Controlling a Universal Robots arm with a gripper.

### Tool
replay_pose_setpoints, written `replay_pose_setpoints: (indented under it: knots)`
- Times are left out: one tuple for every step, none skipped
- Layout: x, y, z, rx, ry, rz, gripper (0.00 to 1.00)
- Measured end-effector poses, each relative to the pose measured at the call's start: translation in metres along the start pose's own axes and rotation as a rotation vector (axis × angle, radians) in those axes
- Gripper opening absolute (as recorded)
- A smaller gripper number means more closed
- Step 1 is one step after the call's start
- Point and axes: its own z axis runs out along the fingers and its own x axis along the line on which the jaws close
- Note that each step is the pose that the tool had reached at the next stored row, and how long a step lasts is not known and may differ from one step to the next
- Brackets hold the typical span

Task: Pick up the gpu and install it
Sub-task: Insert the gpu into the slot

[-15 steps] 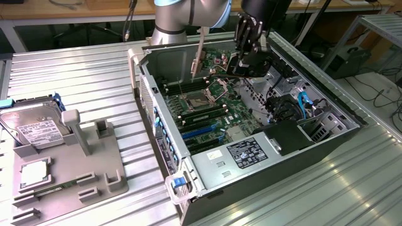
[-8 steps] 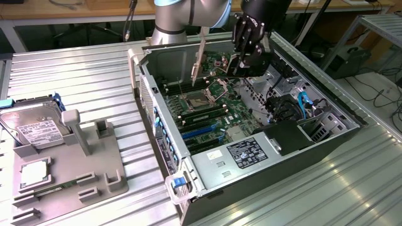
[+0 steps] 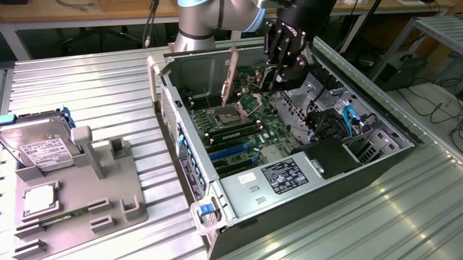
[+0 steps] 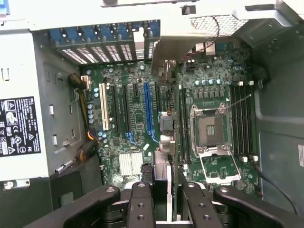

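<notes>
I'm holding the gpu edge-on, end effector pinching it, above the motherboard for slot alignment.

Exterior view looks down obliquely from afar; wrist view peers closely downward; both share the motherboard.

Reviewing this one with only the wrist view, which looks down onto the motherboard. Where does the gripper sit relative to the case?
Observer: The gripper, holding the gpu, hangs about level with the rim of the open case, over the far end of the board.
Operator: Anything beside the case?
Observer: A grey fixture on the exterior view's left carries a hard drive.
Operator: Anything else on it?
Observer: A square CPU chip, nearer the camera than the drive.
</notes>
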Motion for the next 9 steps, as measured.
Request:
replay_pose_setpoints:
  knots:
    - [0.0003,0.0001,0.0007,0.0004,0.0001,-0.005,0.28]
    - [0.0005,0.0002,0.0013,0.0019,0.0003,-0.01,0.28]
    - [0.0007,0.0002,0.0019,0.0034,0.0004,-0.016,0.28]
    - [0.0008,0.0002,0.0024,0.0049,0.0005,-0.022,0.28]
    - [0.001,0.0002,0.0028,0.0066,0.0007,-0.028,0.28]
    - [0.0013,0.0003,0.0034,0.0084,0.0007,-0.034,0.28]
    - [0.0015,0.0003,0.0039,0.01,0.0008,-0.039,0.28]
    - [0.0015,0.0003,0.0045,0.0116,0.001,-0.044,0.28]
    - [0.0016,0.0002,0.0052,0.0125,0.0011,-0.049,0.28]
